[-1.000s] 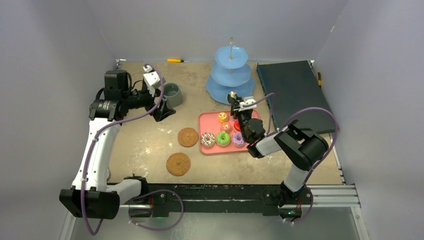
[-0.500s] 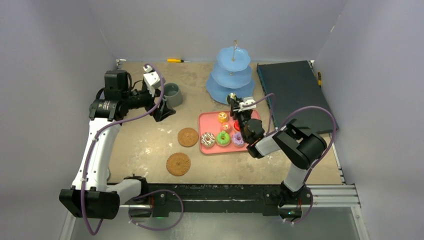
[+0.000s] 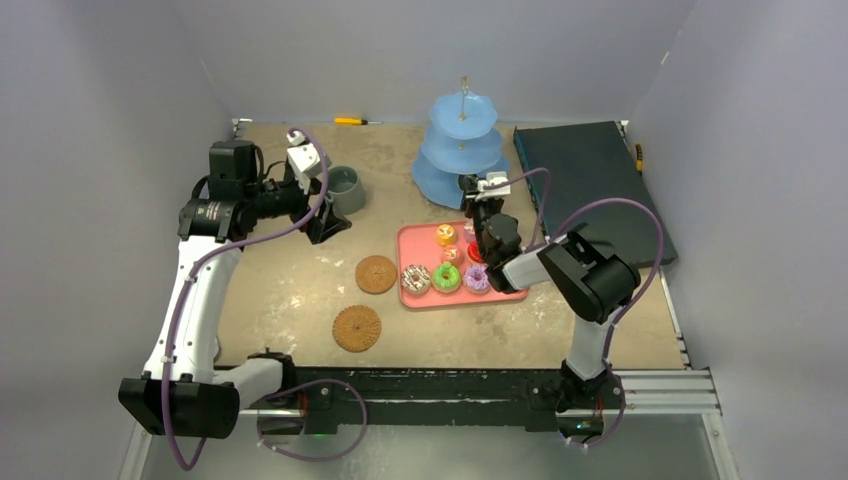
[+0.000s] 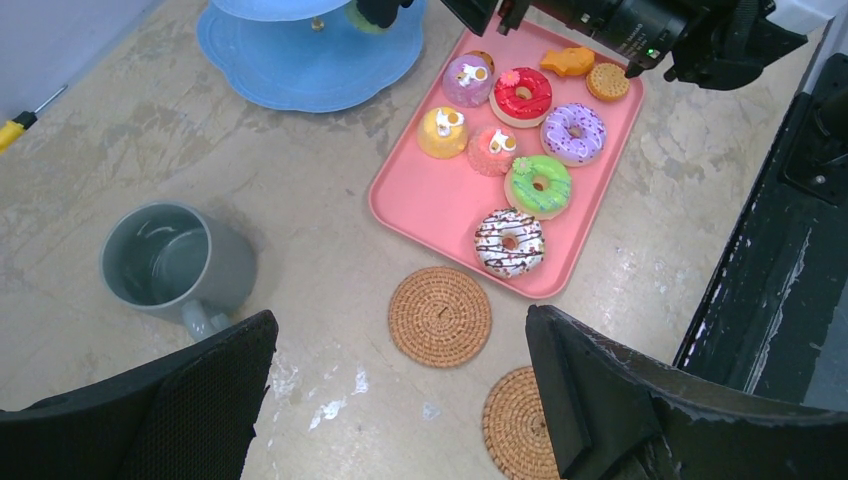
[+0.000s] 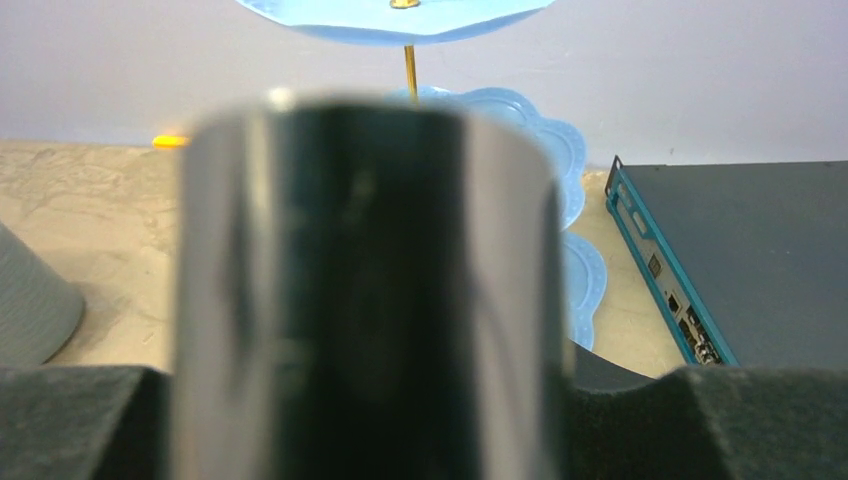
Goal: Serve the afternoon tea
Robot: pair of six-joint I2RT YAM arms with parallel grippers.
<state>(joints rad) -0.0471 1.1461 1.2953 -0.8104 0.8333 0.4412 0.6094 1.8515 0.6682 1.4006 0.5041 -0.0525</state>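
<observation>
Right end effector (image 3: 473, 190), tongs (image 5: 365, 290) nearer stand (image 3: 462, 150)

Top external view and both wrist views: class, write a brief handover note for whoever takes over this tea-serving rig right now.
Left gripper: open, empty, hovering near the grey-green mug.
Right gripper: shut on what looks like black tongs, at the bottom tier of the blue stand. Whether the tongs hold a treat is unclear.
Things: ten treats lie on the pink tray. The mug stands off both coasters. No white mug in view.
Done: nothing clearly served.
Left: treats onto the stand, mug onto a coaster.
</observation>
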